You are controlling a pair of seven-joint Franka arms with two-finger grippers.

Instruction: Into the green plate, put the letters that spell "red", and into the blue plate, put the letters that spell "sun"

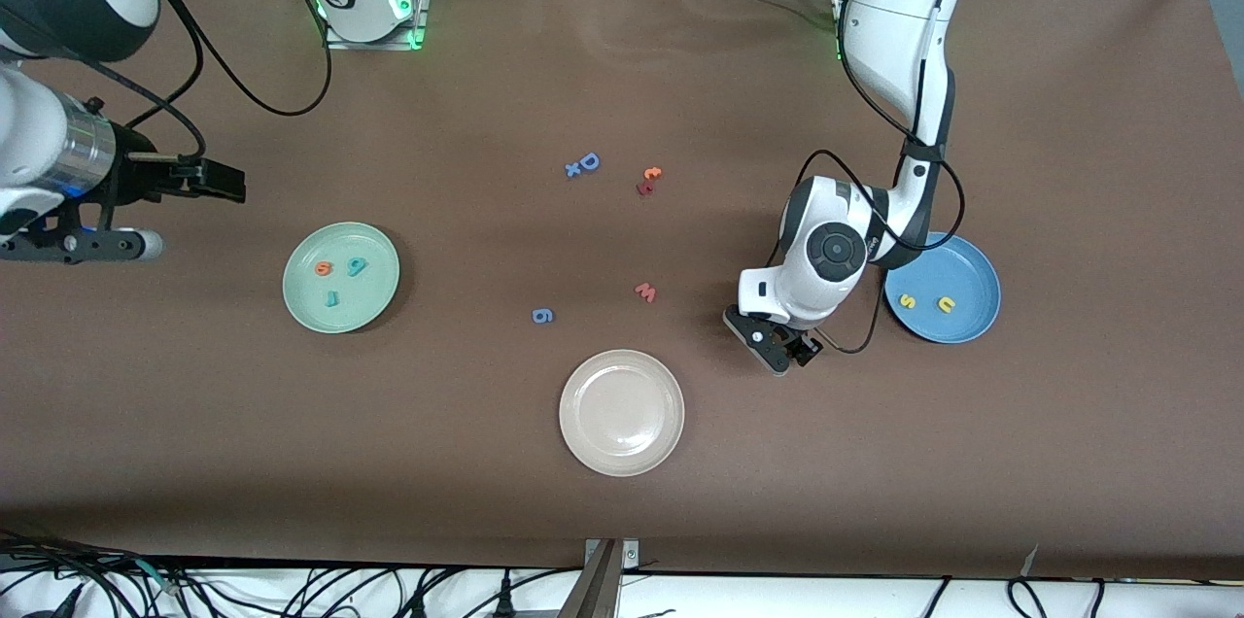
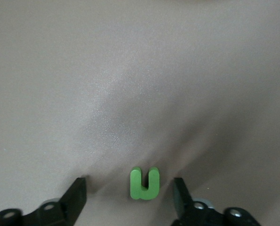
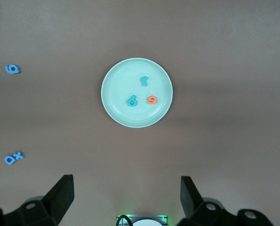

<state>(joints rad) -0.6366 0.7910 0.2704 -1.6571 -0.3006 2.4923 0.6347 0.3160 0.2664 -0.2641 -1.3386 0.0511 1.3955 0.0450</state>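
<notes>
Three plates (image 1: 341, 277), twelve foam letters (image 1: 645, 291).

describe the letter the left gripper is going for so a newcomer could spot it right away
Start at the blue plate at the left arm's end of the table. Beside it, toward the table's middle, the left gripper is down at the tabletop, its fingers open on either side of a small green n. It is the only green letter; the s and u in the plate are yellow.

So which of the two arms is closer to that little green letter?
Left. The left gripper is down at the table with the green letter between its open fingers; the right gripper waits open at the right arm's end.
</notes>
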